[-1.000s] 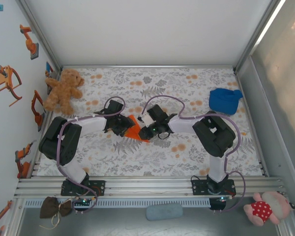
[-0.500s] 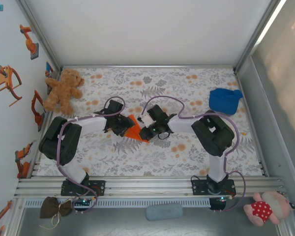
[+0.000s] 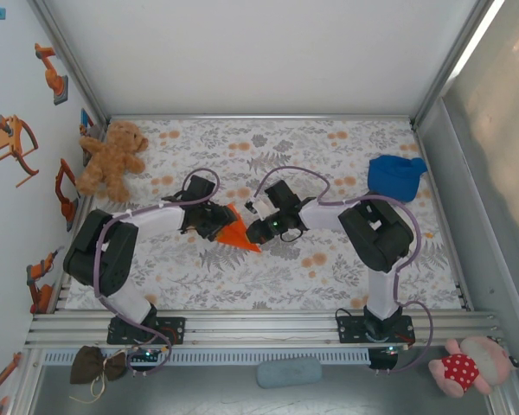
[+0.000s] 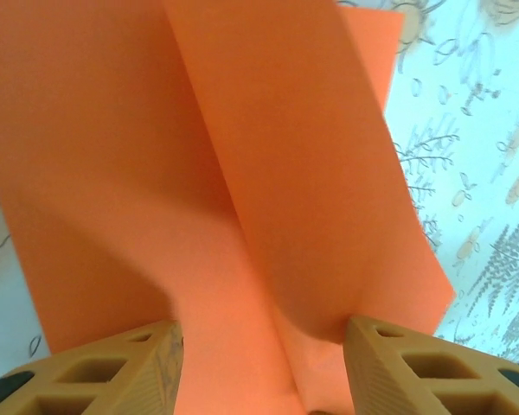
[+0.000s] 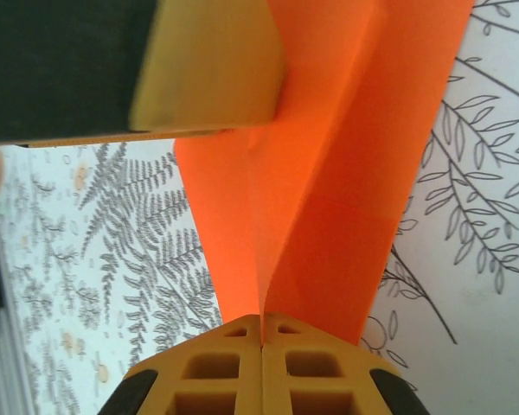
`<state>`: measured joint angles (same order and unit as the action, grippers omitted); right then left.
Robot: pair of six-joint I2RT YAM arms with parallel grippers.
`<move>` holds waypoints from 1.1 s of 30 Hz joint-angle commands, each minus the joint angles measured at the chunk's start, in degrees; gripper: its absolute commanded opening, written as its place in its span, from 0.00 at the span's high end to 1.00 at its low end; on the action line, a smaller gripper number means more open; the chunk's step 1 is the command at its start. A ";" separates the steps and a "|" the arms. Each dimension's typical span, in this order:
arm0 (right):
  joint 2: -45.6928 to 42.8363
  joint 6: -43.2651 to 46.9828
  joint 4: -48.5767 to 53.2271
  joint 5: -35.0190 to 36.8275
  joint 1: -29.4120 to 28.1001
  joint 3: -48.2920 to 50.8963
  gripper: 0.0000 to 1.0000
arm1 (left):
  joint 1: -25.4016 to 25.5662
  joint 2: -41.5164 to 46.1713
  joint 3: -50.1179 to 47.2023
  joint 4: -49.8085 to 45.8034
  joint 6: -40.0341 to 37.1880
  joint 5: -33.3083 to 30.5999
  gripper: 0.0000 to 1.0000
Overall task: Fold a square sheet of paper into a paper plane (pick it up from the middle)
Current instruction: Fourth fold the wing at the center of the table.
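Paper: the orange sheet of paper [image 3: 236, 231] is between both grippers, bent into a raised ridge.
Right gripper [image 5: 261, 333]: clamped on the fold.
Left gripper [image 4: 261, 363]: jaws apart, straddling the ridge.
Technique: probably pinch squarely, keeping the edges aligned.

The sheet of paper [image 3: 239, 232] is plain bright orange, darker in the shade along its crease. The table [image 3: 329, 268] has a white cover patterned with grey fern leaves and small orange blossoms. The left arm [image 3: 151, 218] and right arm [image 3: 329, 214] have white links, black joints and lilac cables. The left gripper [image 4: 261, 333] and right gripper [image 5: 261, 333] have ochre-yellow jaws. A tan-brown teddy bear [image 3: 112, 160] is at the table's far left corner, and a royal-blue cloth lump [image 3: 395, 175] near its far right corner.
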<state>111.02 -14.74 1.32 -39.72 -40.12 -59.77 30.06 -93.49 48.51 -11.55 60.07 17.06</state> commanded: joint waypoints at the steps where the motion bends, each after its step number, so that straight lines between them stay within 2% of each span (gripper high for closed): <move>1: 1.75 -4.38 -2.43 -5.47 0.57 -0.62 1.00 | 0.25 5.43 -2.05 0.44 -3.36 -0.98 0.47; 8: 3.49 -8.87 -4.72 -7.62 1.26 -0.50 1.00 | 0.24 9.33 -8.13 10.46 -2.87 1.85 0.52; 16: 4.45 -10.96 -5.10 -9.77 2.22 -0.96 1.00 | 0.32 7.88 -11.04 21.31 -2.92 6.47 0.69; 22: 5.08 -11.84 -4.71 -10.45 2.76 -1.12 1.00 | 0.34 5.08 -12.32 28.07 -2.59 8.94 0.77; 33: 5.96 -12.24 -3.96 -10.85 3.27 -1.45 1.00 | 0.34 0.22 -13.49 35.55 -1.77 11.44 0.84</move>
<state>115.94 -26.39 -3.31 -49.52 -37.23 -59.77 30.09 -92.42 35.79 20.32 58.19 26.85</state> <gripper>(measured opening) 0.049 0.167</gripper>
